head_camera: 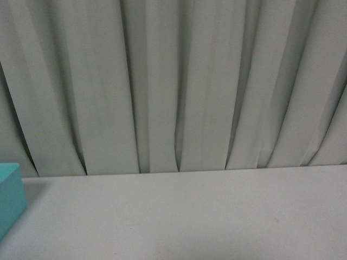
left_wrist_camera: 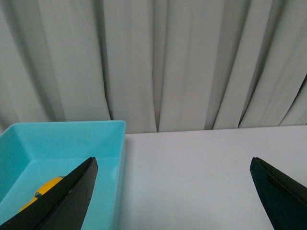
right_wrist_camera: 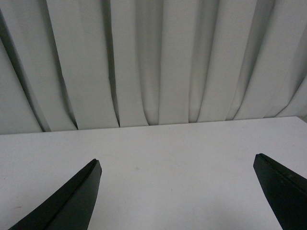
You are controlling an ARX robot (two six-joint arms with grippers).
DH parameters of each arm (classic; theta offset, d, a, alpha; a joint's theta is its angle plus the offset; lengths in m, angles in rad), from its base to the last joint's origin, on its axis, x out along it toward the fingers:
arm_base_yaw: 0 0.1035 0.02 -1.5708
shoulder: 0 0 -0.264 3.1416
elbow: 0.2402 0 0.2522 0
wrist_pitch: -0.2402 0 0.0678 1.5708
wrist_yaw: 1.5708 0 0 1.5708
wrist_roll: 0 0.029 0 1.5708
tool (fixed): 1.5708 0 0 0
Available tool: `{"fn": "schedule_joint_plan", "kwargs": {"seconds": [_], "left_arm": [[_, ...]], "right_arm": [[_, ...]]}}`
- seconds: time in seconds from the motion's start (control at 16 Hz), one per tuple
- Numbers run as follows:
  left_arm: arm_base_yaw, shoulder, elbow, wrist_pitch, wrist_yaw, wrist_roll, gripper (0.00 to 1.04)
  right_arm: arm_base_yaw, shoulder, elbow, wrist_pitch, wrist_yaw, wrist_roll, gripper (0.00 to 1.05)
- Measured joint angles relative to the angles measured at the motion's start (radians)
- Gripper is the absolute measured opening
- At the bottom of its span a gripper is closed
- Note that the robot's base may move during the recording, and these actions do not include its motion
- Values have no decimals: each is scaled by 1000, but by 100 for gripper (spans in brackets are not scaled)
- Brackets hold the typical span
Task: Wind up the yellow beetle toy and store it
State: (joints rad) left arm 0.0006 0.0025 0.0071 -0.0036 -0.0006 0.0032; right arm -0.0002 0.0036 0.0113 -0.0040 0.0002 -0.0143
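Observation:
In the left wrist view a patch of the yellow beetle toy (left_wrist_camera: 46, 188) shows inside the turquoise bin (left_wrist_camera: 62, 139), mostly hidden behind one black finger. My left gripper (left_wrist_camera: 172, 165) is open, one finger over the bin's inside and the other over bare table, with nothing between them. My right gripper (right_wrist_camera: 176, 163) is open above the white table with nothing between its fingers. The front view shows neither arm nor the toy, only a corner of the turquoise bin (head_camera: 10, 195) at the left edge.
A white table (head_camera: 190, 216) runs back to a pale pleated curtain (head_camera: 173, 81) that closes off the far side in all views. The bin stands at the table's left side.

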Motion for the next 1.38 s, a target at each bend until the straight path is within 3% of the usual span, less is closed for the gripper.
{"fn": "schedule_joint_plan", "kwargs": {"seconds": [1.38], "left_arm": [[0,0,0,-1,0,0,98]], "right_arm": [[0,0,0,0,0,0,98]]}}
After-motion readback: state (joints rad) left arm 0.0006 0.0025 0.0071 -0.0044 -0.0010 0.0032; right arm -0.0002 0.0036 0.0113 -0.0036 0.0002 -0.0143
